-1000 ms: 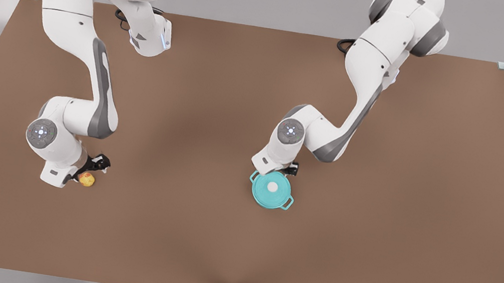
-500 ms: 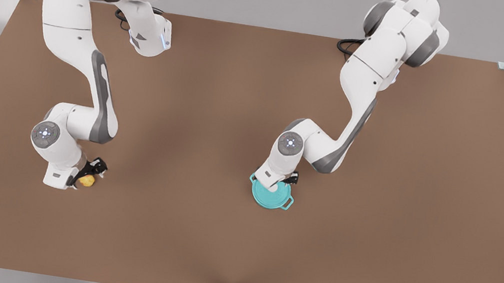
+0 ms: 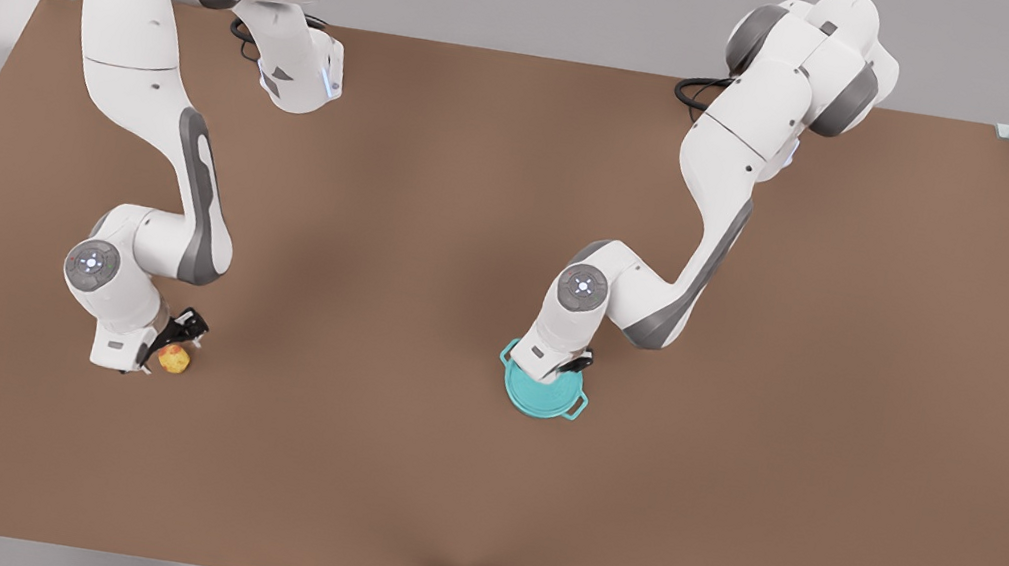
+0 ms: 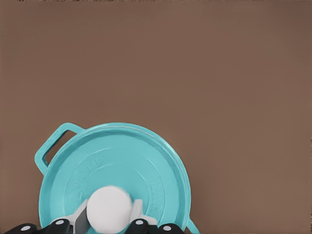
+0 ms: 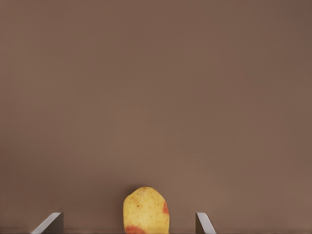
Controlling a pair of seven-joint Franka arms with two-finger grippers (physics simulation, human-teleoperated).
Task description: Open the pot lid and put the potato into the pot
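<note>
left gripper (image 4: 109,225) pinches the white knob (image 4: 109,209) of the pot lid (image 4: 114,178), seated on the pot (image 3: 544,395) mid-table; lift straight up, no tilt. right gripper (image 5: 129,225) spread wide around the potato (image 5: 145,209), which rests on the table (image 3: 394,468); close centred. glossy teal enamel, lumpy yellow skin.

You're looking at two glossy white jointed robot arms (image 3: 186,121) with dark grey joint bands — each with a round grey cap (image 3: 91,263) lit by tiny blue-white dots — black coiled cables (image 3: 245,34) at the bases, and black-bodied grippers with pale grey fingertips (image 5: 51,223).
</note>
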